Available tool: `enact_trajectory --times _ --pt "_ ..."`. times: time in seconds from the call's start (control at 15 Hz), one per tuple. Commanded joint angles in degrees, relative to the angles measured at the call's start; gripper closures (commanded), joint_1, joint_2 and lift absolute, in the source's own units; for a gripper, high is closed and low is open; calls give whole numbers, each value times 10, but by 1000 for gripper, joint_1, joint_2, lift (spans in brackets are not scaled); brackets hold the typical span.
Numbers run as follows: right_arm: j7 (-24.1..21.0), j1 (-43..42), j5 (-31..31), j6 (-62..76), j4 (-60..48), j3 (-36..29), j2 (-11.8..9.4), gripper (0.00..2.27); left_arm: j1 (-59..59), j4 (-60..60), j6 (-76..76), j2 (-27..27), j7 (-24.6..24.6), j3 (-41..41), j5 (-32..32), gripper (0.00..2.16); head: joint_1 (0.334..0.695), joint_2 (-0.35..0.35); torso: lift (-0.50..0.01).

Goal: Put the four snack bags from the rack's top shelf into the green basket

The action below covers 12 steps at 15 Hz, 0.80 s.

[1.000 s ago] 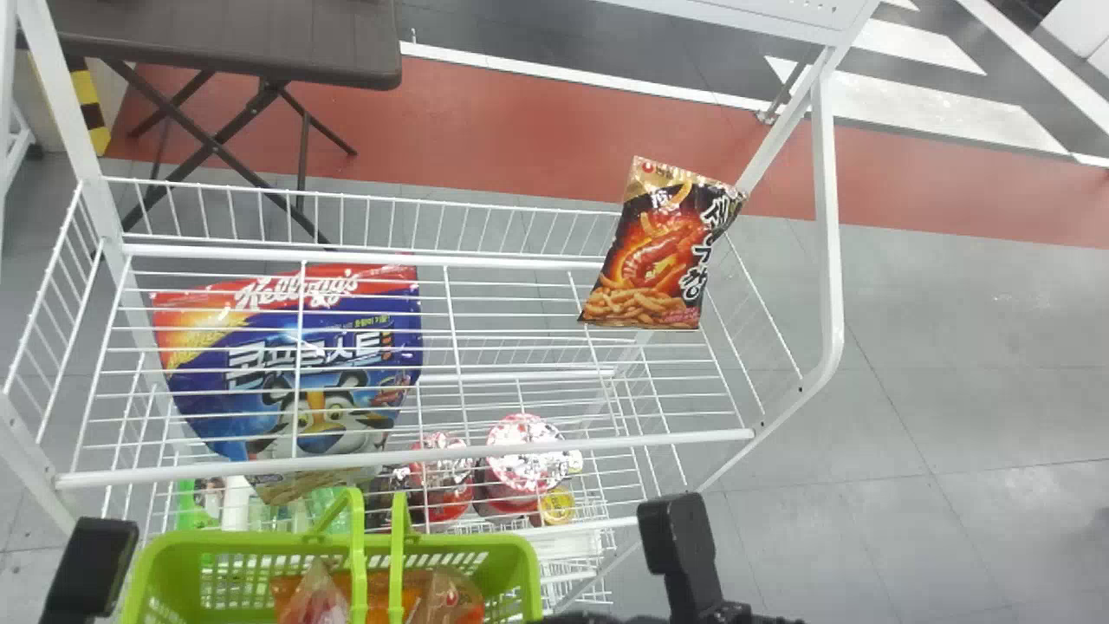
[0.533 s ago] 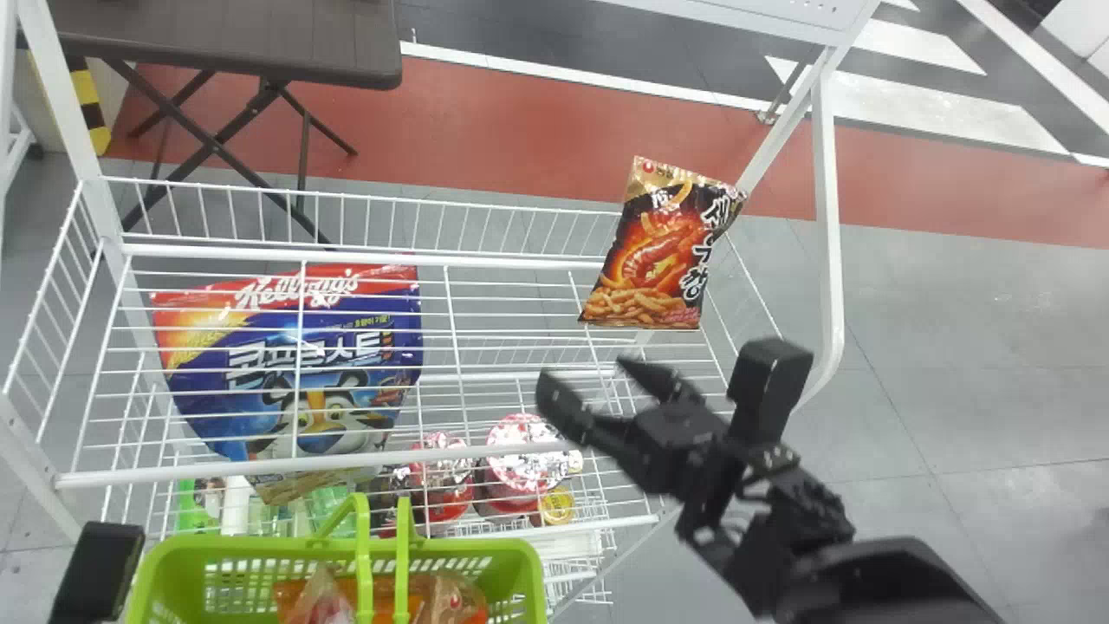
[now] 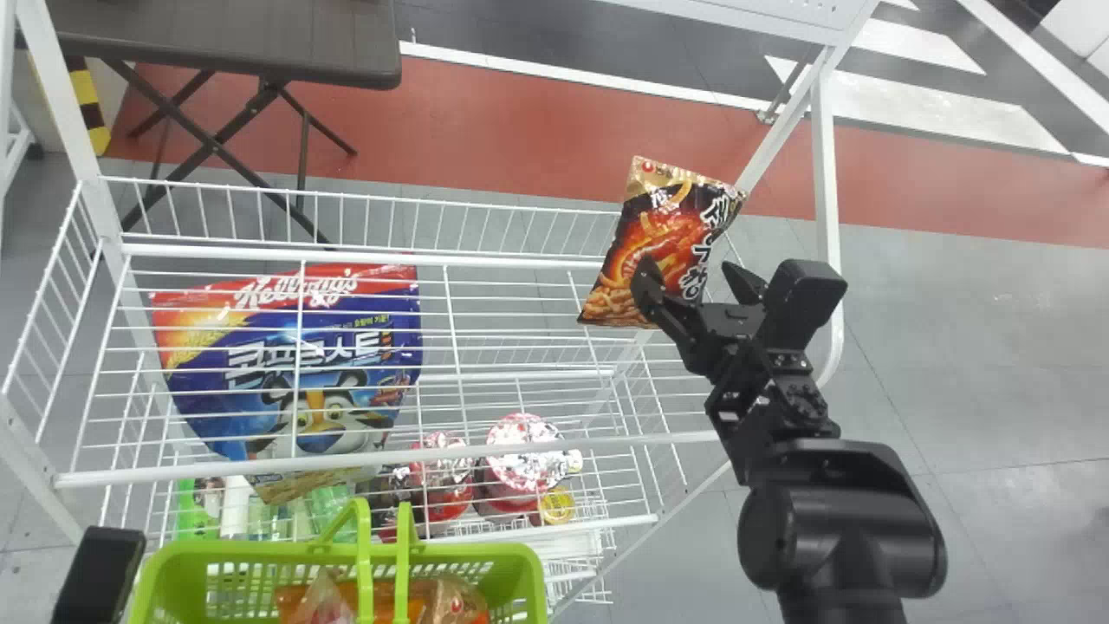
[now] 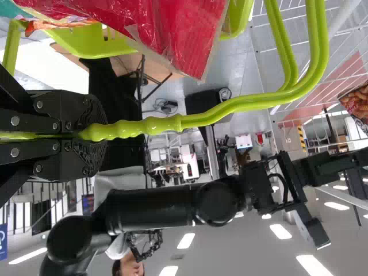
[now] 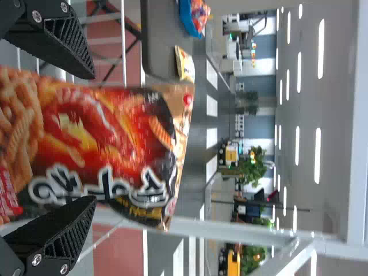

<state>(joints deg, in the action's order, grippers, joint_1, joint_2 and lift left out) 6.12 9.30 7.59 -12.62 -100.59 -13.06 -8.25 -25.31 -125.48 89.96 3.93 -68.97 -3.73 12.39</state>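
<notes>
Nearby, the left gripper clamps the green basket by its handle. Beyond, the right gripper, spread wide and holding nothing, straddles the snack bag on the top shelf; an off-centre squeeze could shove the slick packet askew. Past the white wire lie a red floor band and a dark table.

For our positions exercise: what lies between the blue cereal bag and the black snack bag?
Only the rack's white wires, grey floor showing through, in the head view.
</notes>
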Motion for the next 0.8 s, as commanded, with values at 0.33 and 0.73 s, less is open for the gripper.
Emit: enact_trajectory --times 0.33,0.73 --pt "84 -43 -9 -70 36 -22 -4 2047 -5 -2 1 1 2 -5 0 2145 695 -350 0" --pt "109 43 25 -72 -85 -35 -3 2132 -11 -7 1 0 8 -1 -1 2145 695 -350 0"
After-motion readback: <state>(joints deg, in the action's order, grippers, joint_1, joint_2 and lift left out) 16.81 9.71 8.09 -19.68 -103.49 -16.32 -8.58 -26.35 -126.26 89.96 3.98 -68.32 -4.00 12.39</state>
